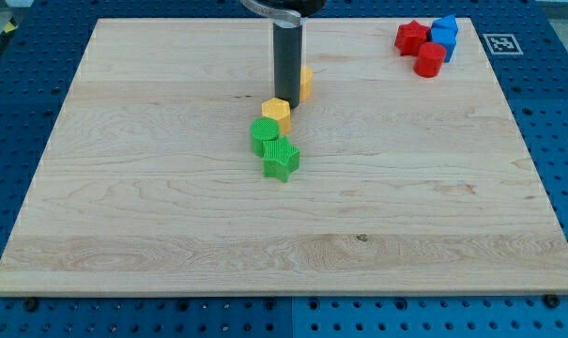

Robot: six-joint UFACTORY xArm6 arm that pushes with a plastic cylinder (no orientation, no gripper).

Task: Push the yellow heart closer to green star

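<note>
My tip point(286, 97) rests on the board in the upper middle of the view. A yellow block point(306, 83) sits just to its right, partly hidden behind the rod, so I cannot tell its shape. A second yellow block point(277, 113), with an angular outline, lies just below the tip and looks to be touching it. Below that is a green round block point(263, 134), and the green star point(282, 160) touches its lower right side. The angular yellow block touches the green round block.
Two red blocks point(411, 38) point(430, 59) and two blue blocks point(444, 36) are clustered at the board's top right corner. The wooden board point(124, 207) lies on a blue perforated table.
</note>
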